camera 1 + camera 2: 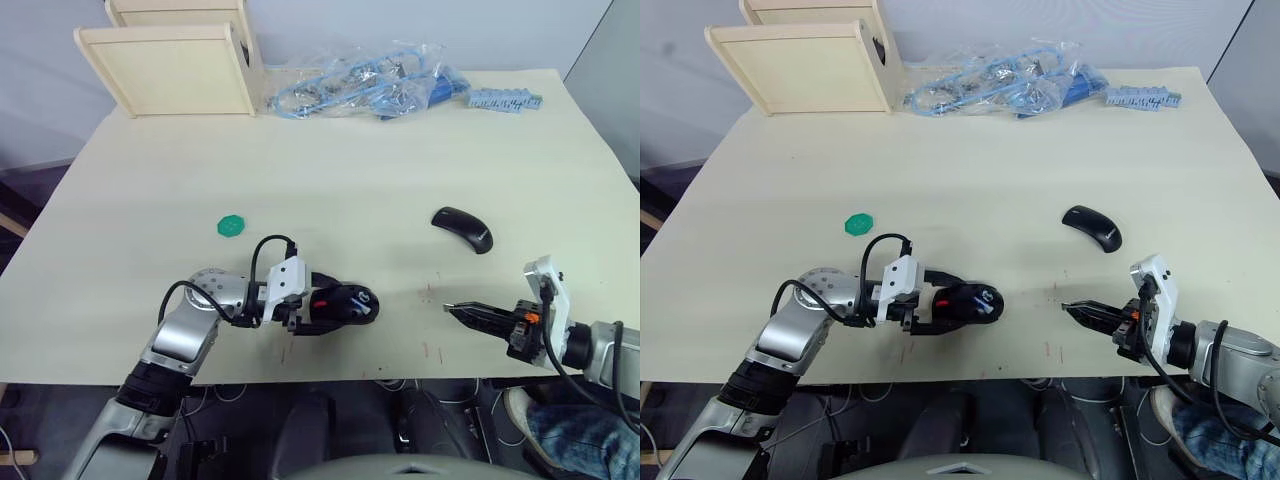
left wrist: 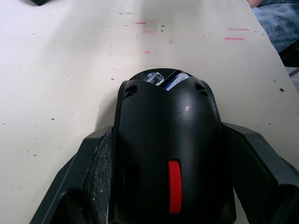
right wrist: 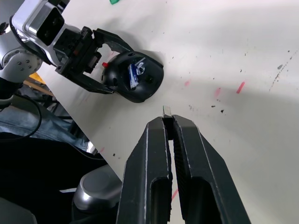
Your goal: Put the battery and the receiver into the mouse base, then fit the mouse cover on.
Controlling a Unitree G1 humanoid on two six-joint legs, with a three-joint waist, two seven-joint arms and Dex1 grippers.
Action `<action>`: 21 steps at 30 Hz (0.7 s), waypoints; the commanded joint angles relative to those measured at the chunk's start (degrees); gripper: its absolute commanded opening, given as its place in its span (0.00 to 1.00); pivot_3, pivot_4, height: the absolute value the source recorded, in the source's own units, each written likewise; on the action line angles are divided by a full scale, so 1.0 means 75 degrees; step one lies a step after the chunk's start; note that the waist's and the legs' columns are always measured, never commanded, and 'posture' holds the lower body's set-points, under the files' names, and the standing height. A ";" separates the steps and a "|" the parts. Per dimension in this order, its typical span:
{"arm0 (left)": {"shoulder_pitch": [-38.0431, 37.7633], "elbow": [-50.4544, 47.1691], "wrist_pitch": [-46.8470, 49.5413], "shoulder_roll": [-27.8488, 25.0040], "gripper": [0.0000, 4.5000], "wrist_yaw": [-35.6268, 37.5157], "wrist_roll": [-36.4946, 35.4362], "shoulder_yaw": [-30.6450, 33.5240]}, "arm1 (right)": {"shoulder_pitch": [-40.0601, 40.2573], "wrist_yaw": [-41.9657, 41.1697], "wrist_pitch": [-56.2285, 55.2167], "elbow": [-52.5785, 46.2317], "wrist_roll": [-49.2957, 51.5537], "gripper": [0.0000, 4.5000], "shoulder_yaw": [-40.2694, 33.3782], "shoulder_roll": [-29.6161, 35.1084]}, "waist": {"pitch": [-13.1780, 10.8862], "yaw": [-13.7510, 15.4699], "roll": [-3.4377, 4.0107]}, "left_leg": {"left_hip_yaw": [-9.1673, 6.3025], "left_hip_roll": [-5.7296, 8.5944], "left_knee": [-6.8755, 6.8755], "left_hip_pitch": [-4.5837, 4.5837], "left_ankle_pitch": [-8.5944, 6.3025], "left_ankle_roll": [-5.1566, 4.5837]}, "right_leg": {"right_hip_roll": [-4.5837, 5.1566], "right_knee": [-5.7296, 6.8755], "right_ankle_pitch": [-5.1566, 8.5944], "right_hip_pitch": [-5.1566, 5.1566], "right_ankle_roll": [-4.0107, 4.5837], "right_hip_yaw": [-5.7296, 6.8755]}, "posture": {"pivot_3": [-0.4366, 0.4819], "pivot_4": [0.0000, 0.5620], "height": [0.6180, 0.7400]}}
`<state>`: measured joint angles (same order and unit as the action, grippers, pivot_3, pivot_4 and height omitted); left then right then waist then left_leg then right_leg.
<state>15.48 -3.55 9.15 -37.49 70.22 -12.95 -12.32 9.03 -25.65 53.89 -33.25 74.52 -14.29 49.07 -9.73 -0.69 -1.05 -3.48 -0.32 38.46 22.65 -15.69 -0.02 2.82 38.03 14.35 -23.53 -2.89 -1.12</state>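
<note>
My left gripper (image 1: 322,306) is shut on the mouse base (image 1: 345,304), a black oval body with a red wheel (image 2: 174,185), near the table's front edge. Its fingers (image 2: 96,158) clamp both sides of the base. The blue battery (image 3: 133,73) lies in the base's open recess. The receiver (image 3: 166,110), a tiny silver plug, sticks out of the tips of my right gripper (image 1: 452,310), which is shut on it a short way right of the base, just above the table. The mouse cover (image 1: 462,229), a plain glossy black shell, lies on the table beyond the right gripper.
A green disc (image 1: 231,225) lies left of centre. At the back stand a wooden box (image 1: 175,65), a clear bag of blue cables (image 1: 360,85) and a blue toothed part (image 1: 505,100). Red marks dot the table (image 1: 330,180) near its front edge.
</note>
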 commanded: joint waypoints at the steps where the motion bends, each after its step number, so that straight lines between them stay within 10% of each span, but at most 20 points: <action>1: -0.0008 -0.0051 -0.0106 -0.0009 0.65 -0.0001 0.0027 -0.0044 | -0.0036 0.0027 0.0026 -0.0234 0.0142 0.00 -0.0112 -0.0035 | 0.0000 0.0000 0.0000 | 0.0000 0.0000 0.0000 0.0000 0.0000 0.0000 | 0.0000 0.0000 0.0000 0.0000 0.0000 0.0000 | 0.48 0.27 1.00; 21: 0.0557 -0.0605 0.1457 0.0822 0.65 -0.1534 0.0206 -0.0176 | -0.1652 0.0598 0.0911 -0.0206 0.0319 0.00 0.0435 0.0400 | 0.0002 -0.0007 0.0001 | -0.0003 0.0002 0.0006 0.0000 0.0000 0.0000 | 0.0000 0.0005 -0.0002 0.0002 -0.0002 0.0001 | 0.48 0.27 1.00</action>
<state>17.75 -6.95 19.78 -32.20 60.08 -12.24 -13.07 -0.03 -22.49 59.34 -33.30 75.50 -11.89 51.08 -9.72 -0.74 -1.04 -3.50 -0.30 38.51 22.65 -15.69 -0.01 2.82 38.06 14.34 -23.52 -2.91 -1.11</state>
